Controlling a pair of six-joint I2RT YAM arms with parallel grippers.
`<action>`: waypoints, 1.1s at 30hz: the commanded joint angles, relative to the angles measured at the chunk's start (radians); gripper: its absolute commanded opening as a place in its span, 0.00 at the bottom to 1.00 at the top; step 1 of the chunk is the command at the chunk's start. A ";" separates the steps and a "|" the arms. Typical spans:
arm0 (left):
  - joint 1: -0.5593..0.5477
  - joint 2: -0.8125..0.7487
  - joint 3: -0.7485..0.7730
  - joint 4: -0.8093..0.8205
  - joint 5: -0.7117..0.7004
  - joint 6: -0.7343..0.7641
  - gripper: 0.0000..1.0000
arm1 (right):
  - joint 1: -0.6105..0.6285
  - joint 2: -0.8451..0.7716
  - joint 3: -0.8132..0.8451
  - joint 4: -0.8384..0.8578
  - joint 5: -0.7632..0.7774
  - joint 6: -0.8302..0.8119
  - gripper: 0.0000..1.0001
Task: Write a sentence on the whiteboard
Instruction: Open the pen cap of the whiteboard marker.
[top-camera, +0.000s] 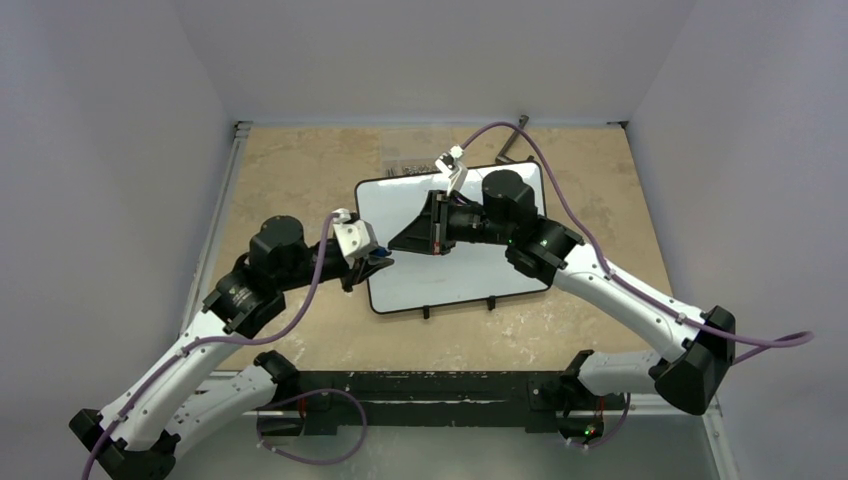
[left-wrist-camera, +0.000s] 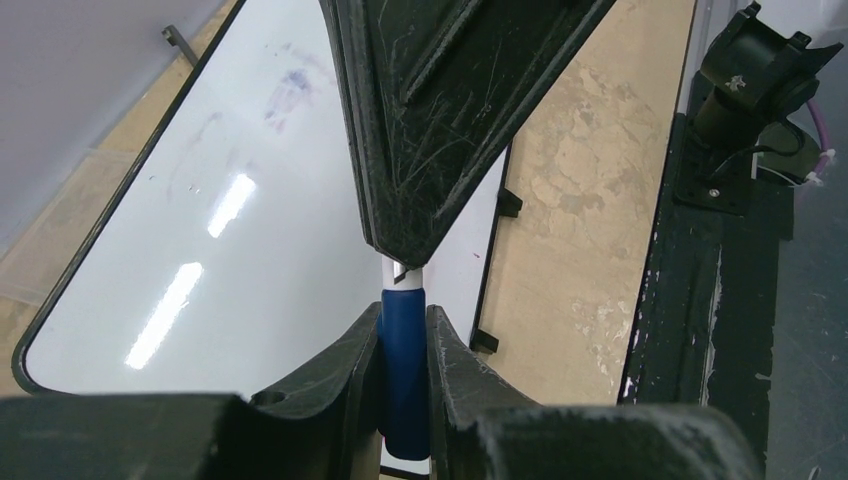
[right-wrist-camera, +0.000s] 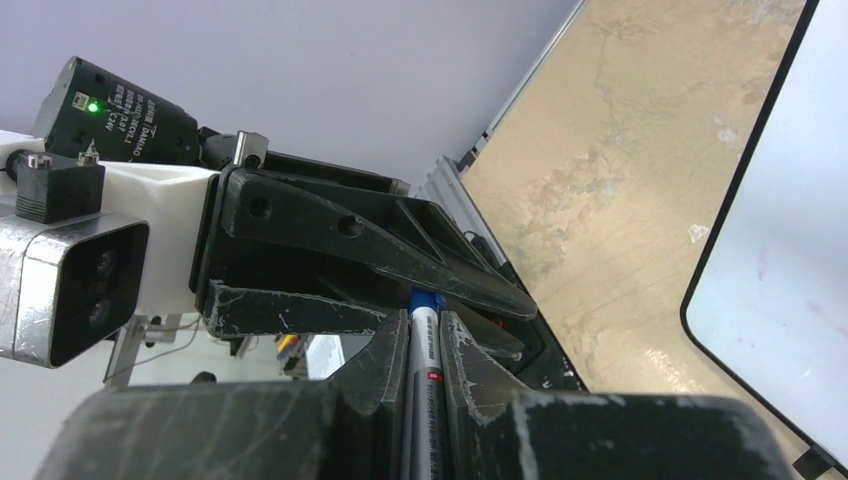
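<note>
At the 9 o'clock edge of the whiteboard, both claws meet on one marker. The left claw is clamped narrow on the blue cap. The right claw is closed on the white barrel just behind it, with the fingertips of the two claws almost touching.

The key relation is the marker's long axis, which runs roughly 8 to 2 o'clock in the top view. The cap end points to 8, toward the left claw, and the barrel points to 2, into the right claw. My read is that the next move is a straight pull apart along that line, since any sideways component would likely bind the cap.

The board lies flat at 12 o'clock from the bases, long axis about 9 to 3, with its clips on the 6 o'clock edge. There's no lettering on it (only a faint purple smudge), so the task looks to be at the uncapping step. The right claw holds the barrel, and open board stretches from 12 to 3 o'clock of it.

Pose:
- **Right arm:** it comes in from 5 o'clock with the elbow far out at 4. The forearm crosses over the board and the wrist faces 8.
- **Left arm:** it comes in from 7 o'clock with the forearm heading toward 2. The wrist sits just off the board's frame.
</note>
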 joint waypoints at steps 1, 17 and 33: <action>-0.007 -0.012 -0.002 0.105 0.059 -0.007 0.00 | 0.018 0.023 0.006 0.036 0.005 0.001 0.00; -0.007 0.005 0.014 0.082 0.066 -0.011 0.00 | 0.023 -0.003 0.009 0.011 0.024 -0.016 0.00; -0.007 0.001 0.009 0.049 0.047 -0.018 0.09 | 0.023 -0.042 0.027 -0.031 0.082 -0.032 0.00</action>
